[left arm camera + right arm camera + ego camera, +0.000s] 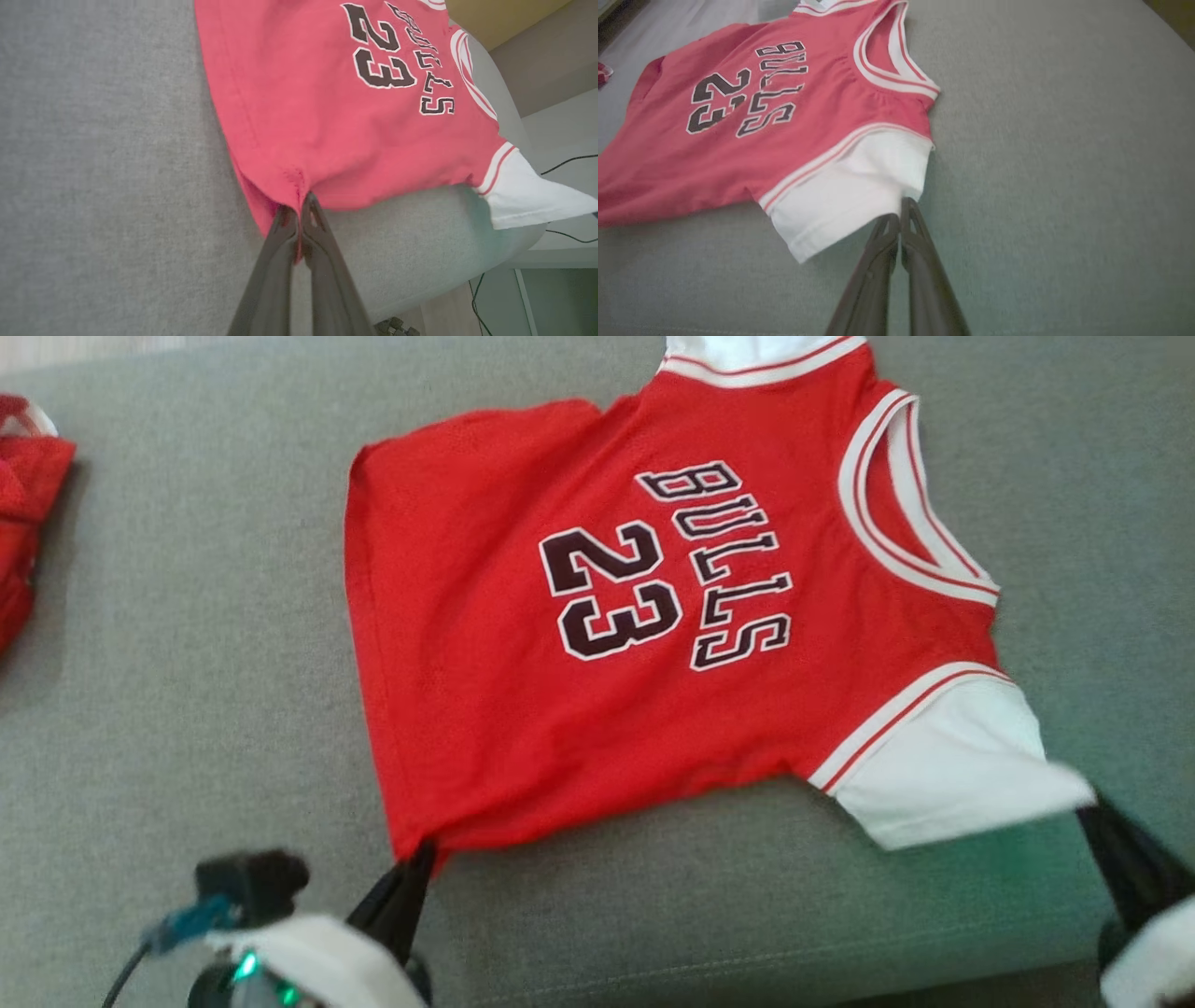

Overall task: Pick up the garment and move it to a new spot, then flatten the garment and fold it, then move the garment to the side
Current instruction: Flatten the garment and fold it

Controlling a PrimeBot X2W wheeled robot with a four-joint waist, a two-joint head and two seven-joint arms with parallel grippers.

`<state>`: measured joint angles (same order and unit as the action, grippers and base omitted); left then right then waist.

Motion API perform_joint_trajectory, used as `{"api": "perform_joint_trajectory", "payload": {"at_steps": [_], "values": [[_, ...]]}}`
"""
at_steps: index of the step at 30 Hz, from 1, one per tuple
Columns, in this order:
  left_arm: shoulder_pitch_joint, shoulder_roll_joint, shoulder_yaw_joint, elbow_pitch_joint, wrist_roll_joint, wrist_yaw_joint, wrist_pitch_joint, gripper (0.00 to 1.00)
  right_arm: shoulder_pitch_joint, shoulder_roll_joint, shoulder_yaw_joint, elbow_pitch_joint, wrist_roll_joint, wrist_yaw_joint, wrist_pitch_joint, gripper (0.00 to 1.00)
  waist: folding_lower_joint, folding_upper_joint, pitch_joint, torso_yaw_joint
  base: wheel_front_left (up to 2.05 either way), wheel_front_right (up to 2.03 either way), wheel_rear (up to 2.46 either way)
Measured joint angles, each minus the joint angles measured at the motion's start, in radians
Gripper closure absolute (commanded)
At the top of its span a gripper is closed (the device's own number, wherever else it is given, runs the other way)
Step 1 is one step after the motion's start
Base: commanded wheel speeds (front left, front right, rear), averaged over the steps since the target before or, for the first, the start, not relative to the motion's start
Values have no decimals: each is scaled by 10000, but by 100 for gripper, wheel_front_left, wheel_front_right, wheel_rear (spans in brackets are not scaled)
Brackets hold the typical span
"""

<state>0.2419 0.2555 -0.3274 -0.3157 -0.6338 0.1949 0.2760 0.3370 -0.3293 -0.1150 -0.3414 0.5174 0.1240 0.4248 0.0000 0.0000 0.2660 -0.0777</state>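
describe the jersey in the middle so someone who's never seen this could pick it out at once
On the wide grey fabric surface, skip the crumpled red cloth at the left edge and look at the middle. The red jersey with white sleeves lies spread out there. It alone shows black "BULLS 23" lettering.

A grey fabric cushion [187, 663] spreads wide under soft light; past its rounded edge, black cables [567, 161] cross a pale floor [560, 130].
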Motion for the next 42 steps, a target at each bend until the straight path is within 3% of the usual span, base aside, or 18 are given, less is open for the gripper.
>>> {"api": "perform_joint_trajectory", "payload": {"at_steps": [8,18,31,32,33,34,39,42], "values": [[-2605,-29,-288,320,314,46,1035,100,-3409,-959,591,972,-13,0,721,100,0,0,514,218,0,0,0],[-4628,-196,-107,1593,219,349,1992,100,-7307,-1668,2184,3680,10,0,1181,100,0,0,1075,415,0,0,0],[-6335,-389,-449,3599,543,337,2253,100,-9539,-1875,3854,6717,-276,0,63,100,0,0,1410,708,0,0,0],[-6340,-405,-445,3676,531,337,2247,100,-9632,-1858,3893,6849,-276,0,-153,73,0,0,1402,699,0,0,0],[-6339,-414,-449,3749,529,336,2228,66,-9699,-1833,3894,6951,-299,0,-458,0,0,0,1386,690,0,0,0],[-6338,-412,-456,3816,531,326,2169,0,-9768,-1791,3870,7081,-370,0,-727,0,0,0,1359,681,0,0,0],[-6064,-180,-468,3607,780,267,1871,0,-9816,-1657,3517,7436,-316,0,-1195,0,0,0,1098,586,0,0,0],[-5319,88,-263,2947,779,458,1655,0,-9558,-1662,3358,7254,173,0,-454,0,0,0,942,459,0,0,0]]}}
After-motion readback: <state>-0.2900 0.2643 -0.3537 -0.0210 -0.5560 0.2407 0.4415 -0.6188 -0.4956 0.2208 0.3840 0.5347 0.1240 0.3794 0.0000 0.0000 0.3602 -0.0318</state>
